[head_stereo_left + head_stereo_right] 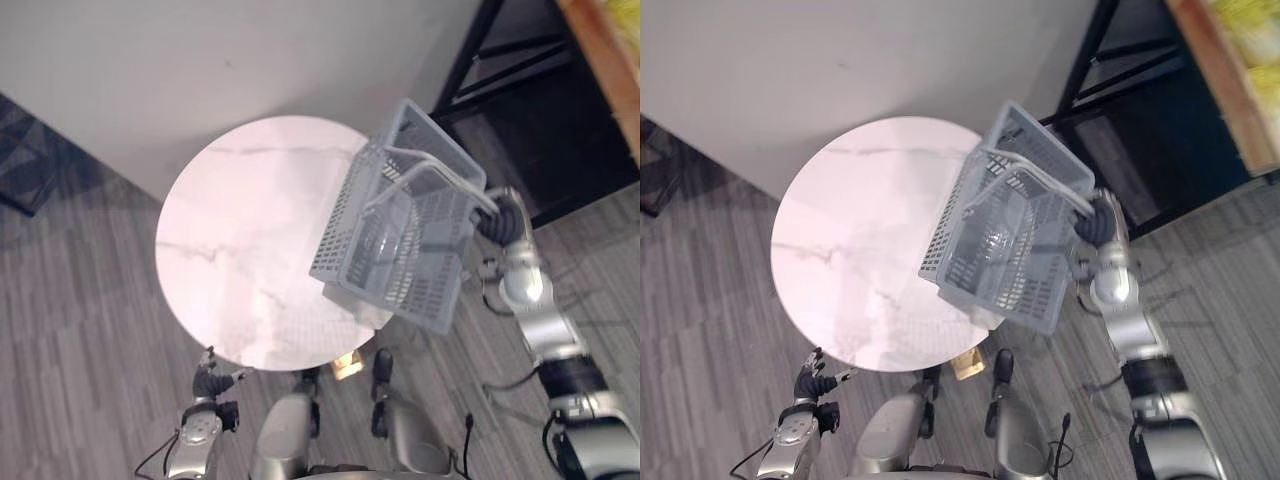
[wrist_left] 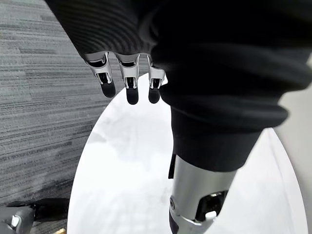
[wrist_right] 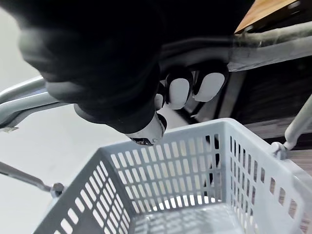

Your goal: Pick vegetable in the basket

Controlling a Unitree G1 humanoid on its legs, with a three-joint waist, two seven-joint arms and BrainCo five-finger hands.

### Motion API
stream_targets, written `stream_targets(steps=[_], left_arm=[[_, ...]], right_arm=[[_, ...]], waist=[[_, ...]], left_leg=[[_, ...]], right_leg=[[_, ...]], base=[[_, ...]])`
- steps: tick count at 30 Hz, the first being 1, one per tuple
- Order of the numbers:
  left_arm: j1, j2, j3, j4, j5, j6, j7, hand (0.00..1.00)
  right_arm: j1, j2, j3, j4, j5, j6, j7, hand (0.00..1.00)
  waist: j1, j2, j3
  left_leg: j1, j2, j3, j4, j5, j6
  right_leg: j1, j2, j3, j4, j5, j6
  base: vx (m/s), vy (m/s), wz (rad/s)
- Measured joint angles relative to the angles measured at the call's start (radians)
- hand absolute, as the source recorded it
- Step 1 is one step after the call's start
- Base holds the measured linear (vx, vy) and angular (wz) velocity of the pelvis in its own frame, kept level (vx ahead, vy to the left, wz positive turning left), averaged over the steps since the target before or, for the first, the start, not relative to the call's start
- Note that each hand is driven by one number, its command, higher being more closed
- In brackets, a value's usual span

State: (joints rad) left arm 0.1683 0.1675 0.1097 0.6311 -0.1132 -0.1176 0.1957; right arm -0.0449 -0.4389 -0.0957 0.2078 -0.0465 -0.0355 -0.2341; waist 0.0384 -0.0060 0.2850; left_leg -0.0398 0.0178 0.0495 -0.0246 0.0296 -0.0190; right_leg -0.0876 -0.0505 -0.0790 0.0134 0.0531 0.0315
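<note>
While its right hand point(image 3: 187, 90) clenches the handle point(image 3: 273, 41) of a tilted grey basket point(image 1: 400, 250) above the right edge of the round table point(image 1: 240, 250), the left hand point(image 1: 212, 380) hangs loose-fingered at the near side.

The basket point(image 1: 400, 255) is pale grey and slotted, the table point(image 1: 240, 240) white with grey veins, the floor point(image 1: 80, 330) grey-streaked planks.

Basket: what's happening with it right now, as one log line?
basket: hanging tilted over round table, looks empty | right robot hand: shut on its handles | left robot hand: open, low by table's near edge
</note>
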Motion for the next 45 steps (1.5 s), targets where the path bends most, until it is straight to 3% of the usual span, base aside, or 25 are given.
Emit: stream_targets(steps=[3, 9, 14, 18, 19, 20, 21, 22, 23, 25, 26, 27, 29, 30, 31, 32, 33, 34, 35, 36, 39, 41, 42, 43, 45], left_arm=[[0.045, -0.010, 0.047, -0.029, -0.001, 0.006, -0.001, 0.00], [0.122, -0.056, 0.099, -0.170, -0.018, 0.025, -0.021, 0.00], [0.176, -0.113, 0.099, -0.287, -0.038, 0.026, -0.023, 0.00], [0.110, -0.093, 0.099, -0.319, -0.054, 0.025, -0.021, 0.00], [0.087, -0.095, 0.096, -0.316, -0.054, 0.027, -0.021, 0.00], [0.080, -0.101, 0.096, -0.319, -0.054, 0.025, -0.020, 0.00], [0.079, -0.104, 0.091, -0.315, -0.054, 0.024, -0.020, 0.00], [0.082, -0.103, 0.088, -0.315, -0.054, 0.024, -0.020, 0.00], [0.086, -0.103, 0.088, -0.315, -0.053, 0.024, -0.019, 0.00], [0.098, -0.105, 0.089, -0.304, -0.053, 0.024, -0.019, 0.00], [0.087, -0.103, 0.090, -0.274, -0.053, 0.024, -0.018, 0.00], [0.076, -0.107, 0.092, -0.255, -0.053, 0.026, -0.017, 0.00], [0.082, -0.156, 0.077, -0.207, -0.053, 0.029, -0.019, 0.00], [0.085, -0.162, 0.073, -0.202, -0.053, 0.031, -0.019, 0.00], [0.088, -0.168, 0.059, -0.191, -0.053, 0.034, -0.018, 0.00], [0.088, -0.166, 0.046, -0.191, -0.053, 0.033, -0.018, 0.00], [0.087, -0.166, 0.044, -0.191, -0.053, 0.033, -0.018, 0.00], [0.079, -0.166, 0.036, -0.187, -0.053, 0.033, -0.017, 0.00], [0.080, -0.164, 0.034, -0.185, -0.053, 0.034, -0.018, 0.00], [0.080, -0.162, 0.034, -0.185, -0.051, 0.033, -0.019, 0.00], [0.083, -0.162, 0.035, -0.185, -0.051, 0.033, -0.019, 0.00], [0.091, -0.162, 0.033, -0.185, -0.051, 0.033, -0.019, 0.00], [0.096, -0.162, 0.030, -0.186, -0.051, 0.033, -0.018, 0.00], [0.095, -0.161, 0.029, -0.186, -0.051, 0.033, -0.018, 0.00], [0.085, -0.147, 0.013, -0.187, -0.042, 0.033, -0.016, 0.00]], right_arm=[[0.101, 0.044, -0.063, 0.000, 0.042, 0.001, 0.018, 1.00], [0.264, 0.203, -0.121, -0.022, 0.125, 0.018, 0.044, 1.00], [0.361, 0.281, -0.123, -0.150, 0.158, 0.044, 0.043, 1.00], [0.320, 0.314, -0.123, -0.189, 0.163, 0.044, 0.038, 1.00], [0.307, 0.312, -0.127, -0.188, 0.163, 0.044, 0.037, 1.00], [0.299, 0.313, -0.131, -0.188, 0.163, 0.044, 0.037, 1.00], [0.301, 0.314, -0.135, -0.188, 0.166, 0.043, 0.036, 1.00], [0.309, 0.314, -0.135, -0.187, 0.173, 0.042, 0.036, 1.00], [0.322, 0.314, -0.138, -0.182, 0.181, 0.041, 0.036, 1.00], [0.330, 0.314, -0.141, -0.170, 0.186, 0.040, 0.034, 1.00], [0.322, 0.311, -0.145, -0.144, 0.188, 0.031, 0.031, 1.00], [0.316, 0.308, -0.148, -0.129, 0.189, 0.031, 0.026, 1.00], [0.285, 0.294, -0.162, -0.063, 0.193, 0.032, 0.015, 1.00], [0.279, 0.290, -0.162, -0.054, 0.193, 0.033, 0.015, 1.00], [0.276, 0.286, -0.164, -0.033, 0.193, 0.035, 0.012, 1.00], [0.282, 0.285, -0.164, -0.009, 0.193, 0.045, 0.003, 1.00], [0.281, 0.285, -0.164, -0.001, 0.193, 0.046, -0.001, 1.00], [0.278, 0.283, -0.167, 0.003, 0.192, 0.046, -0.008, 1.00], [0.274, 0.282, -0.163, 0.003, 0.191, 0.046, -0.009, 1.00], [0.272, 0.283, -0.159, 0.001, 0.192, 0.045, -0.009, 1.00], [0.246, 0.281, -0.158, -0.004, 0.192, 0.044, -0.016, 1.00], [0.240, 0.280, -0.156, -0.016, 0.191, 0.044, -0.019, 1.00], [0.241, 0.280, -0.156, -0.035, 0.191, 0.044, -0.022, 1.00], [0.241, 0.280, -0.156, -0.038, 0.191, 0.044, -0.023, 1.00], [0.248, 0.290, -0.153, -0.058, 0.192, 0.043, -0.022, 1.00]], waist=[[-0.028, -0.003, -0.043], [-0.025, -0.001, -0.092], [-0.023, 0.012, -0.104], [-0.022, -0.020, -0.076], [-0.021, -0.023, -0.065], [-0.004, -0.009, -0.058], [0.009, 0.004, -0.051], [0.008, 0.009, -0.050], [0.008, -0.004, -0.057], [0.014, -0.026, -0.073], [0.029, -0.046, -0.085], [0.032, -0.041, -0.085], [0.038, 0.026, -0.097], [0.034, 0.035, -0.095], [0.028, 0.056, -0.090], [0.030, 0.066, -0.092], [0.029, 0.057, -0.086], [0.031, 0.054, -0.083], [0.030, 0.048, -0.079], [0.028, 0.043, -0.077], [0.027, 0.042, -0.076], [0.022, 0.043, -0.076], [0.007, 0.044, -0.076], [0.003, 0.044, -0.077], [-0.001, 0.016, -0.065]], left_leg=[[0.017, -0.001, 0.021, 0.006, -0.014, 0.000], [0.075, 0.015, 0.092, 0.035, -0.057, -0.001], [0.039, 0.066, 0.173, 0.245, -0.180, 0.003], [-0.083, 0.107, 0.201, 0.368, -0.201, 0.006], [-0.106, 0.121, 0.205, 0.399, -0.201, 0.009], [-0.117, 0.149, 0.217, 0.400, -0.198, 0.019], [-0.121, 0.172, 0.225, 0.427, -0.210, 0.029], [-0.119, 0.169, 0.224, 0.427, -0.209, 0.030], [-0.124, 0.159, 0.221, 0.427, -0.206, 0.030], [-0.159, 0.145, 0.218, 0.425, -0.174, 0.027], [-0.192, 0.142, 0.214, 0.423, -0.144, 0.007], [-0.207, 0.140, 0.210, 0.413, -0.123, -0.003], [-0.241, 0.173, 0.201, 0.317, 0.008, -0.031], [-0.246, 0.179, 0.198, 0.295, 0.032, -0.034], [-0.245, 0.189, 0.197, 0.245, 0.093, -0.046], [-0.234, 0.187, 0.193, 0.168, 0.195, -0.065], [-0.226, 0.181, 0.192, 0.131, 0.229, -0.084], [-0.234, 0.185, 0.205, 0.172, 0.191, -0.084], [-0.252, 0.184, 0.204, 0.297, 0.103, -0.058], [-0.247, 0.187, 0.195, 0.403, 0.019, -0.050], [-0.196, 0.190, 0.121, 0.518, -0.121, -0.058], [-0.141, 0.185, 0.089, 0.481, -0.185, -0.076], [-0.089, 0.178, 0.095, 0.383, -0.217, -0.091], [-0.080, 0.177, 0.096, 0.362, -0.222, -0.096], [-0.051, 0.153, 0.133, 0.300, -0.206, -0.088]], right_leg=[[0.011, -0.002, 0.023, -0.002, -0.002, 0.004], [0.056, 0.000, 0.082, -0.008, -0.006, 0.013], [0.071, 0.025, 0.130, 0.013, -0.003, 0.009], [-0.063, 0.053, 0.152, 0.135, -0.004, 0.012], [-0.075, 0.062, 0.168, 0.136, 0.007, 0.050], [-0.093, 0.075, 0.164, 0.194, -0.015, 0.056], [-0.150, 0.059, 0.107, 0.520, -0.159, -0.005], [-0.148, 0.036, 0.095, 0.615, -0.207, 0.002], [-0.117, -0.012, 0.088, 0.728, -0.274, 0.020], [-0.049, -0.078, 0.092, 0.786, -0.333, 0.032], [-0.006, -0.105, 0.089, 0.720, -0.377, 0.058], [0.006, -0.093, 0.071, 0.665, -0.398, 0.063], [0.035, -0.036, 0.004, 0.469, -0.408, 0.063], [0.037, -0.029, -0.006, 0.447, -0.409, 0.058], [0.037, -0.011, -0.033, 0.436, -0.400, 0.030], [0.031, -0.003, -0.065, 0.436, -0.387, 0.007], [0.025, -0.007, -0.084, 0.429, -0.378, -0.008], [0.019, -0.012, -0.110, 0.412, -0.369, -0.046], [0.007, -0.021, -0.124, 0.412, -0.356, -0.066], [-0.007, -0.027, -0.126, 0.414, -0.345, -0.074], [-0.046, -0.020, -0.101, 0.419, -0.318, -0.072], [-0.067, -0.009, -0.082, 0.418, -0.304, -0.065], [-0.084, 0.000, -0.074, 0.418, -0.298, -0.057], [-0.089, 0.001, -0.072, 0.419, -0.297, -0.055], [-0.095, -0.012, -0.036, 0.398, -0.266, -0.024]], base=[[0.00, 0.030, -0.22], [0.00, 0.019, -0.32], [-0.01, 0.024, -0.40], [-0.16, -0.019, -0.26], [-0.26, -0.027, -0.25], [-0.31, -0.020, -0.41], [-0.25, -0.032, -0.32], [-0.19, -0.084, -0.07], [-0.14, -0.181, 0.17], [-0.15, -0.250, 0.12], [-0.14, -0.233, 0.05], [-0.19, -0.253, 0.11], [-0.18, -0.249, 0.15], [-0.22, -0.257, 0.35], [-0.30, -0.239, 0.61], [-0.26, -0.174, 0.68], [-0.30, -0.168, 0.58], [-0.27, -0.145, 0.42], [-0.30, -0.143, 0.36], [-0.22, -0.095, 0.23], [-0.20, 0.004, -0.13], [-0.15, 0.108, -0.33], [-0.14, 0.144, -0.18], [-0.14, 0.155, -0.21], [-0.14, 0.154, -0.32]])
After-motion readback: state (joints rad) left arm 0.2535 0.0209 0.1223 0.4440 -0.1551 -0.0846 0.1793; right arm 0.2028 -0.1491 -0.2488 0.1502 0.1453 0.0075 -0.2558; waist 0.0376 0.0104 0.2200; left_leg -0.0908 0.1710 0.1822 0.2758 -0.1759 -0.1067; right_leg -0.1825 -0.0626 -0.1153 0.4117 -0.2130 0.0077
